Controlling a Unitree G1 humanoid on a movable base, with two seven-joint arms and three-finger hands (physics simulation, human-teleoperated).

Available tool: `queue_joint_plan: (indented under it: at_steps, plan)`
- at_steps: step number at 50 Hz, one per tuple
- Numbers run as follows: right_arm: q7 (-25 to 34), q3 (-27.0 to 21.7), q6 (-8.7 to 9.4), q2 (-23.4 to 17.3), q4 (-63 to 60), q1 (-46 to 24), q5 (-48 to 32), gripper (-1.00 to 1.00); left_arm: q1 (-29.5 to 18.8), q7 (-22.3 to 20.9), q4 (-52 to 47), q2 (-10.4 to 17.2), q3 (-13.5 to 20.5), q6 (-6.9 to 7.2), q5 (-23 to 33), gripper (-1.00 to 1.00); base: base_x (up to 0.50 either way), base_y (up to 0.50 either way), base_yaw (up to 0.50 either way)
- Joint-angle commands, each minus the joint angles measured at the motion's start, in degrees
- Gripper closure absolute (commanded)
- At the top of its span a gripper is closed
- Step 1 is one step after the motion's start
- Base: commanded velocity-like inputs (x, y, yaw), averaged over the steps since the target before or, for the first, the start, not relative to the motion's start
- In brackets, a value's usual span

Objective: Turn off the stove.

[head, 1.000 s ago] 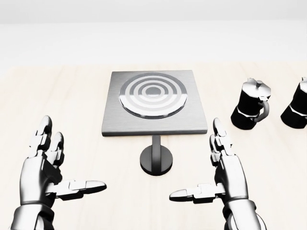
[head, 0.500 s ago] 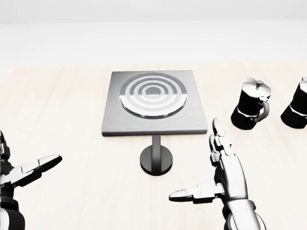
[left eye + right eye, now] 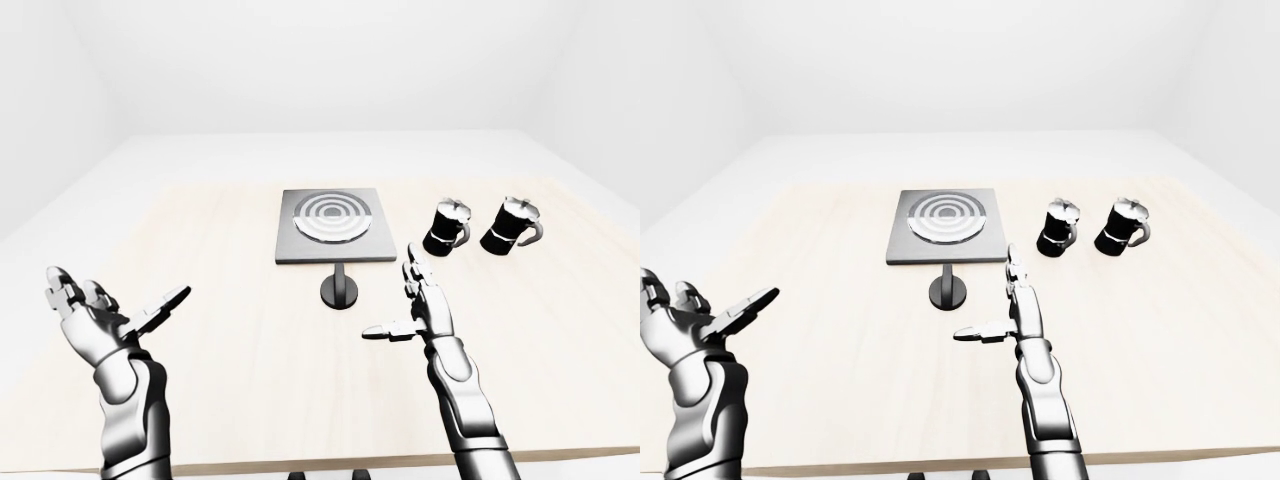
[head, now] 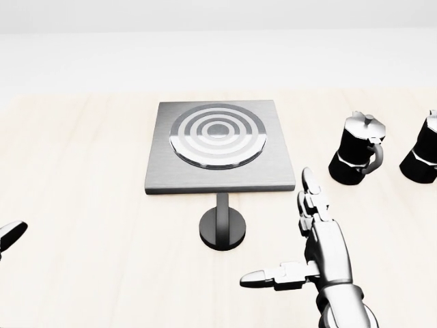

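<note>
The stove [image 4: 220, 145] is a grey square plate with a ringed burner, lying on the wooden table. Just below it in the head view stands its black round knob [image 4: 222, 225] on a short stem. My right hand [image 4: 293, 246] is open, fingers up and thumb pointing left, to the right of and below the knob, apart from it. My left hand [image 3: 110, 310] is open too, spread far to the left over the table's left side; only a fingertip [image 4: 10, 236] of it shows in the head view.
Two black moka pots [image 4: 356, 148] [image 4: 423, 147] stand to the right of the stove. The light wooden table [image 3: 230, 330] has its near edge at the bottom of the eye views. White floor and walls surround it.
My left hand has swung out to the left, almost leaving the head view. The right hand, stove and knob have stayed put.
</note>
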Motion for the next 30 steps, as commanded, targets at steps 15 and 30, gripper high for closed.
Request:
queue_joint_plan:
  at_steps: [15,30]
  plan:
    - [-0.10,0.29,0.08,-0.02,0.15,-0.14,-1.53,-1.00,-1.66,6.74,7.79,3.97,3.59,0.00,0.55,-1.00,0.00,0.00,0.00]
    - [-0.58,0.36,1.70,0.08,-0.34,-0.31,-1.72,-1.00,-1.71,6.47,8.08,3.99,3.48,0.00,0.55,-1.00,0.00,0.00,0.00]
